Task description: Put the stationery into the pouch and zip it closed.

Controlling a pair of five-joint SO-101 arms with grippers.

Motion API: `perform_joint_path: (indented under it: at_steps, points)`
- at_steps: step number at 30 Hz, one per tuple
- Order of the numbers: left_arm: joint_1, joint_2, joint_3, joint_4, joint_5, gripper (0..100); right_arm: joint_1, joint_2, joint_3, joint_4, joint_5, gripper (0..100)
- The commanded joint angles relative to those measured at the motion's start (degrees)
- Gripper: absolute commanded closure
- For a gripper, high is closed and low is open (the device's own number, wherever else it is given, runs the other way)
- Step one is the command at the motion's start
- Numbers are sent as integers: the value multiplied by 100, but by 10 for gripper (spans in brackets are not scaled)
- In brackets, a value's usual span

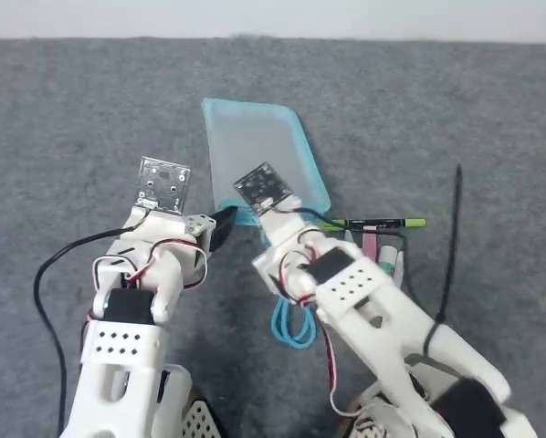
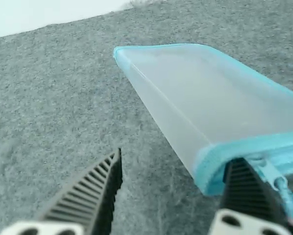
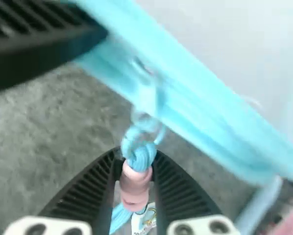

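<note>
Nearest, a loop of light-blue cord [image 1: 291,327] lies on the grey tabletop [image 1: 90,119] under the right arm. A black cable [image 1: 451,246] runs past farther to the right. Just beyond the loop, pens [image 1: 383,223] and other stationery [image 1: 392,265] lie bunched beside that arm, outside the pouch. The right pincer [image 3: 136,183] is clamped on a pink bead [image 3: 135,178] threaded on the cord, which rises to the ring of the zipper pull [image 3: 146,95]. The left pincer [image 2: 171,196] stands apart, with one finger [image 2: 244,188] at the pouch's zipper-end corner and the other over bare tabletop. The translucent pouch [image 1: 255,151] lies flat, stretching away from both pincers. The tabletop runs on around its far end up to a pale strip at the back.
</note>
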Motion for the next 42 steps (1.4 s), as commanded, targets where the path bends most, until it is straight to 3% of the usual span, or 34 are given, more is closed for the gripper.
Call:
perform_joint_path:
  at_steps: [1,7,12,26,31,34,42]
  points:
    - [-9,-9,-189,-26,123,689,119,-796,-325,611,211,993]
    - [-9,-9,-189,-26,132,689,84,-1596,-1081,1956,870,993]
    - [-9,18,-180,-62,132,689,-418,-1877,-1503,2782,1327,993]
    - [35,18,-154,-62,123,695,-910,-2281,-2233,3741,1600,993]
    - [35,18,22,-404,132,873,-1059,-2229,-1934,3626,1600,993]
    - [0,9,171,-580,237,996,-866,-2220,-1855,3609,1600,993]
    - [-589,18,154,-563,967,989,681,-2211,-1793,3609,1820,993]
